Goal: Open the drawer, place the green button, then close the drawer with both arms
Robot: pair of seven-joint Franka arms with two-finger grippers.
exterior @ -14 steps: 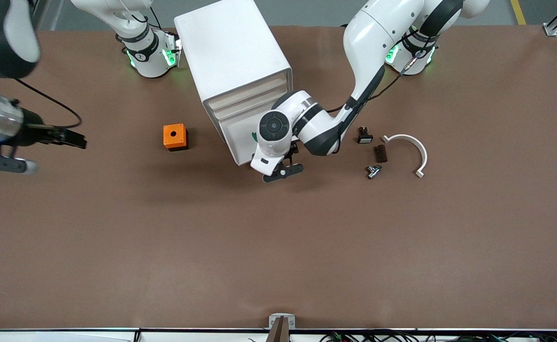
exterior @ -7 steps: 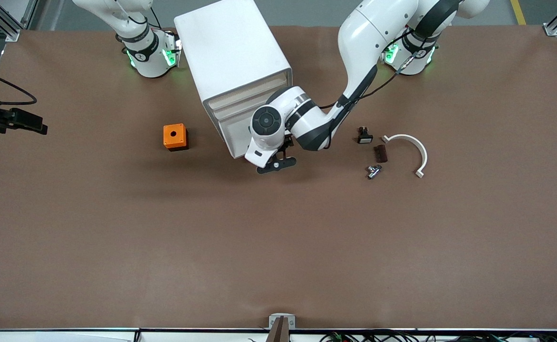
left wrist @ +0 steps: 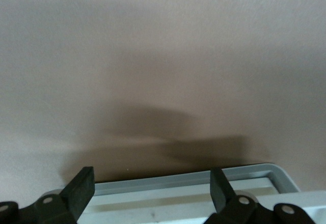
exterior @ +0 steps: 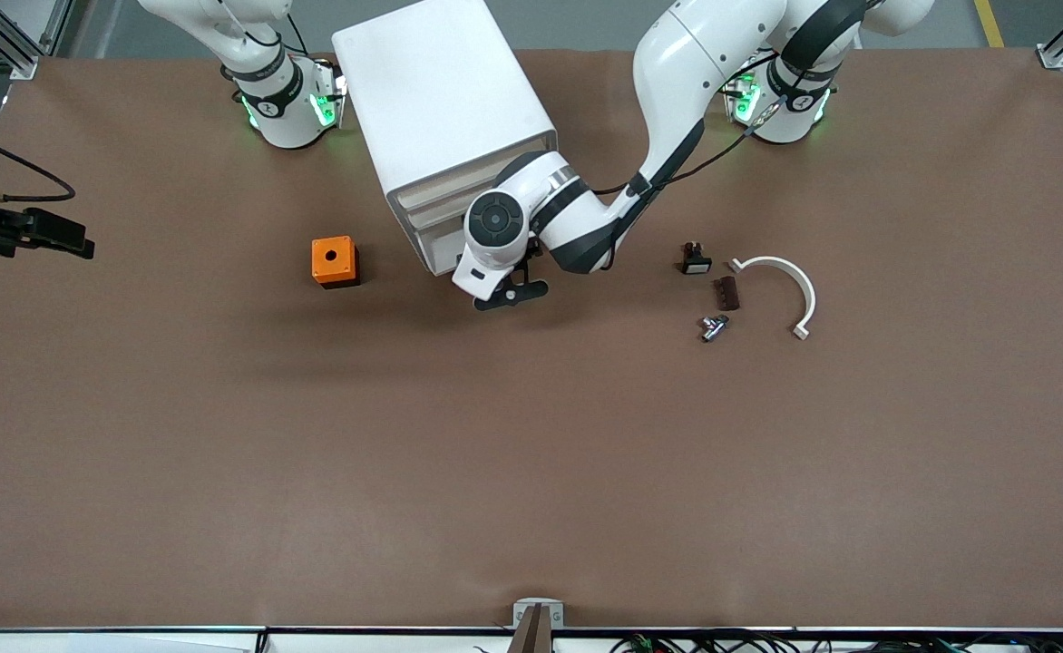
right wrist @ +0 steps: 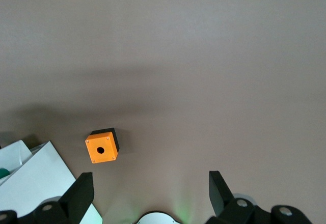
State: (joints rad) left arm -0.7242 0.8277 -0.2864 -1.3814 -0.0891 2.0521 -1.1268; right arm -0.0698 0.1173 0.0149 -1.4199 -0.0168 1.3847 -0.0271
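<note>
Looking down from the front camera, you see a white cabinet [exterior: 445, 118] standing on the brown table [exterior: 531, 453] between the two arm bases, its drawer fronts turned toward the camera and the left arm's end. The left gripper [exterior: 511, 292] sits low, right at the foot of the cabinet, against the lowest drawer [exterior: 441, 254]. In the left wrist view its fingers [left wrist: 81, 183] are spread apart and hold nothing, and the drawer's pale rim lies between and just under them. That placement suits pushing the drawer shut, and the drawer appears to be almost closed.

You cannot find the button on the table. A small green shape shows at the cabinet's edge in the right wrist view, too little to identify, so the button is most likely inside the drawer already.

The right gripper [right wrist: 147, 193] waits raised at its own end of the table, released and empty, clear of the left arm's work. An orange box [exterior: 335, 261] sits near the cabinet toward the right arm's end. A black fitting [exterior: 696, 260], a brown block [exterior: 726, 293], a metal fitting [exterior: 713, 326] and a white curved piece [exterior: 804, 282] lie toward the left arm's end.
</note>
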